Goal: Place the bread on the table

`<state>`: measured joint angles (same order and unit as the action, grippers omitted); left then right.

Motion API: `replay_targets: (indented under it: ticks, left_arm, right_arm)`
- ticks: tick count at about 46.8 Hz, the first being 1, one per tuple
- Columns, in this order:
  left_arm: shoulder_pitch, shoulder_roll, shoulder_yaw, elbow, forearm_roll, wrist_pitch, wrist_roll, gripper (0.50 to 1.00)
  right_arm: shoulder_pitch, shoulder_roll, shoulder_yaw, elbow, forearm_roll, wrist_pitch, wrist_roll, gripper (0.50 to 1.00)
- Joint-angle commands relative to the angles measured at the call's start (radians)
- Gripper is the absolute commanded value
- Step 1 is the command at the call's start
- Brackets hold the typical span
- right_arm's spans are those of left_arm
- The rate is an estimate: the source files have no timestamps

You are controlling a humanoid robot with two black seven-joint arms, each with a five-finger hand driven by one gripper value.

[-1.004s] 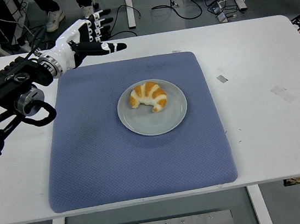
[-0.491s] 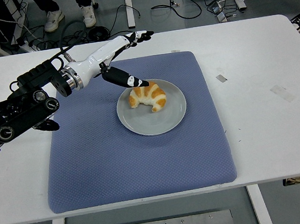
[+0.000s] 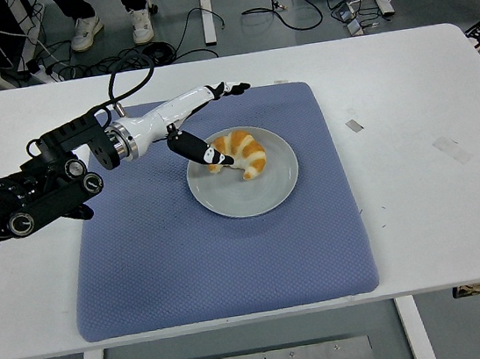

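Note:
A golden croissant point(image 3: 243, 151) lies on a grey round plate point(image 3: 259, 188) in the middle of a blue mat point(image 3: 187, 248). My left hand point(image 3: 215, 125) reaches in from the left and is spread open around the croissant's left end. Its thumb point(image 3: 204, 151) lies low at the bread's near left side, and the fingers point(image 3: 226, 88) stretch over the far side above the mat. The hand holds nothing. The right arm is out of view.
The white table point(image 3: 426, 111) has bare room to the right of the mat, with small tape marks point(image 3: 355, 125). People's feet and cables show on the floor beyond the far edge.
My left hand has come from the mat's far left corner to the plate. It has sunk lower, and the thumb now sits against the croissant's left end.

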<state>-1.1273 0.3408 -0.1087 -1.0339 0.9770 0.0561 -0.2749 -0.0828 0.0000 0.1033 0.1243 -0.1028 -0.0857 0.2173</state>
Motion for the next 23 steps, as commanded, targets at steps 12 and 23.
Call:
replay_targets:
  ticks: [12, 23]
  left_arm:
    - [0.012, 0.000, 0.004, 0.015, 0.017, -0.001, 0.005, 0.966]
    - [-0.040, -0.011, 0.116, 0.090, 0.035, -0.001, 0.005, 0.955]
  right_arm:
    - [0.000, 0.000, 0.001, 0.000, 0.000, 0.000, 0.001, 1.000]
    - [0.000, 0.000, 0.001, 0.000, 0.000, 0.000, -0.001, 1.000]
